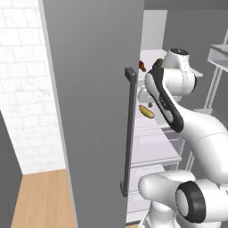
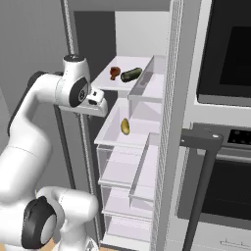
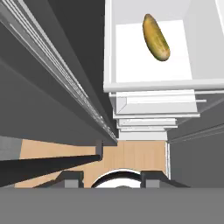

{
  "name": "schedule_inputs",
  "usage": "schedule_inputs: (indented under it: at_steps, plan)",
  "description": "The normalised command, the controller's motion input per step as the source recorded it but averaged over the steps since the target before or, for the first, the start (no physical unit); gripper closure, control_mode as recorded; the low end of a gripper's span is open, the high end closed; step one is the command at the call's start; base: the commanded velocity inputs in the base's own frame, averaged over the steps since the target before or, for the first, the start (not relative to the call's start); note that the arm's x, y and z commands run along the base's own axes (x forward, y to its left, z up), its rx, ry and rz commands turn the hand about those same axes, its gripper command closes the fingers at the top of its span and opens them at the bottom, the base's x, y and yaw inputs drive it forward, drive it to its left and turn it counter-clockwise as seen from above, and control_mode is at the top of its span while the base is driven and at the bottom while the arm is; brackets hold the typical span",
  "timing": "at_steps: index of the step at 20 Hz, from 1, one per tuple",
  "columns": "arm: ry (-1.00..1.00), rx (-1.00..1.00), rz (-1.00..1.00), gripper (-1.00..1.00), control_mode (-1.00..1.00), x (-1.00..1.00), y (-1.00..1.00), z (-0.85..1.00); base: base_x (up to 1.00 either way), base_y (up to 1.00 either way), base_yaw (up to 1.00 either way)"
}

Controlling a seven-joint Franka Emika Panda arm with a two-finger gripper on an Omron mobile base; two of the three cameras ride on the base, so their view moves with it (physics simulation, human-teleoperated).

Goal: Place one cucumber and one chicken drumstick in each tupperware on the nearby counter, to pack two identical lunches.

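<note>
Cucumber, dark green: upper fridge shelf, partly hidden behind the arm in the left base view; drumstick beside it; yellowish oblong item one shelf down; grey door with dark handle in front.

Right base view: cucumber and drumstick near each other on the top shelf; gripper outside its left edge.

Hand view: fingers wide apart, holding nothing, above the yellowish item.

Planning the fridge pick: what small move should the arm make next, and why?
Probably keep the claw open and reach in toward the yellowish cucumber on the middle shelf. The claw is open, holds nothing, and sits outside the open fridge, looking down at that shelf.
</note>
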Motion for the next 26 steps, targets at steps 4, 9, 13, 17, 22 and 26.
schedule_inputs:
  at_steps: [4, 9, 13, 17, 22, 26]
  plan:
    - [-0.14, -0.03, -0.02, -1.00, -1.00, 0.00, -0.04, -0.28, 0.00, 0.00, 0.00]
    - [-0.19, -0.06, -0.01, -1.00, -1.00, 0.00, -0.51, -0.70, 0.00, 0.00, 0.00]
    - [-0.09, -0.01, 0.00, -1.00, -1.00, 0.01, -0.38, -0.44, 0.00, 0.00, 0.00]
    - [-0.02, 0.00, 0.00, -1.00, -1.00, 0.15, -0.09, -0.25, 0.00, 0.00, 0.00]
    - [0.00, 0.00, 0.00, -1.00, -1.00, -0.05, -0.18, -0.10, 0.00, 0.00, 0.00]
    - [0.00, 0.00, 0.15, -1.00, -1.00, 0.30, -0.39, -0.19, 0.00, 0.00, 0.00]
